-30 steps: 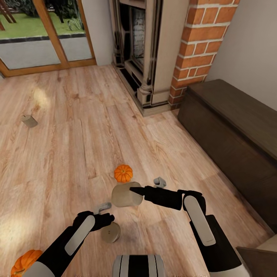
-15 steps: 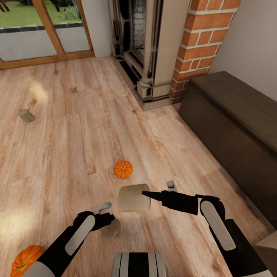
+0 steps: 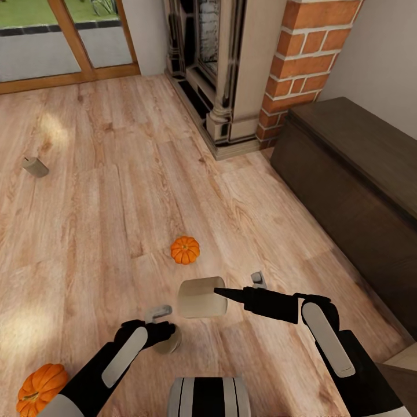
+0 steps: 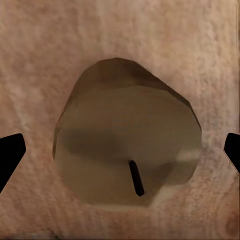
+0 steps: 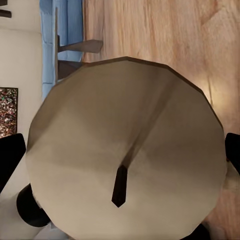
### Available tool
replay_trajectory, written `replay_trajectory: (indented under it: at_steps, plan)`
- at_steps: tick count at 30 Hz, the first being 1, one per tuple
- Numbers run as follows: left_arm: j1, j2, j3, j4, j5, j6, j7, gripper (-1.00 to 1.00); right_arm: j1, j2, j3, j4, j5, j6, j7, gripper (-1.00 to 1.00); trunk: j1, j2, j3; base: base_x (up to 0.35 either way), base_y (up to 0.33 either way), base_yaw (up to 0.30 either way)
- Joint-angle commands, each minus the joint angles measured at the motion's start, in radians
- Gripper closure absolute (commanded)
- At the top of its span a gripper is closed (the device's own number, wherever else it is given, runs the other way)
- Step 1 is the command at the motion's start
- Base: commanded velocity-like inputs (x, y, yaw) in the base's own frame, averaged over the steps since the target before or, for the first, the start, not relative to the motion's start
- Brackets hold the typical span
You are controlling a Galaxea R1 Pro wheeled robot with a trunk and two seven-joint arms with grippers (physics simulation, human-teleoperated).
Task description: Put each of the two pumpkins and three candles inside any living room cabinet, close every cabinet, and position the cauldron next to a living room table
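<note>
My right gripper [image 3: 225, 293] is shut on a cream candle [image 3: 201, 297] held on its side above the floor; that candle [image 5: 125, 150] fills the space between the jaws in the right wrist view. My left gripper [image 3: 161, 322] hangs open over a second candle [image 3: 168, 343] standing on the floor, and this candle [image 4: 127, 142] sits between the spread fingertips [image 4: 10, 155] without touching them. A third candle [image 3: 35, 167] lies far off on the left. One pumpkin [image 3: 185, 249] rests ahead of both grippers, another pumpkin [image 3: 39, 387] by my left arm. The dark-brown cabinet [image 3: 353, 179] stands shut on the right.
The beige-and-black fireplace surround [image 3: 223, 75] and brick chimney [image 3: 301, 58] rise ahead, left of the cabinet. Glazed wooden doors [image 3: 63, 40] are at the far left. Open plank floor [image 3: 116, 191] lies between. A blue sofa [image 5: 65, 25] shows in the right wrist view.
The head view has shifted forward. My right arm swung the held candle a little to the right, then stayed. My left gripper has settled closer over the floor candle.
</note>
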Motion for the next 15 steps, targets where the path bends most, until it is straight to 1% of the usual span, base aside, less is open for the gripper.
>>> replay_trajectory:
  at_steps: [1,7,8,10,14,15]
  plan:
    - [-0.001,0.001,-0.010,-0.001,0.011,-0.008,0.010,-1.00,-0.001,0.000,0.000,0.000,0.005,0.002,0.004,1.00,0.000,0.000,-0.001,0.000,0.000,0.000]
    - [-0.001,0.001,-0.035,-0.001,0.010,-0.016,0.010,-1.00,-0.001,0.000,0.001,0.000,0.005,0.002,0.001,1.00,0.000,0.000,-0.001,0.000,0.000,0.000]
    - [-0.001,0.001,-0.038,-0.001,0.010,-0.017,0.010,-1.00,-0.001,0.000,0.001,0.000,0.006,0.002,0.000,1.00,0.000,-0.001,-0.004,0.000,0.000,0.000]
    - [-0.001,-0.002,-0.039,-0.001,0.009,-0.018,0.010,-1.00,-0.001,0.000,0.001,0.000,0.006,0.002,0.000,1.00,0.001,-0.001,-0.012,0.000,0.000,0.000]
    - [-0.001,-0.004,-0.040,-0.001,0.008,-0.023,0.010,-1.00,-0.001,0.000,0.002,0.000,0.010,0.002,0.000,1.00,0.001,-0.001,-0.012,0.000,0.000,0.000]
    - [-0.001,-0.004,-0.040,-0.001,0.008,-0.029,0.010,-1.00,-0.001,0.000,0.002,0.000,0.012,0.002,0.000,1.00,0.002,-0.001,-0.016,0.000,0.000,0.000]
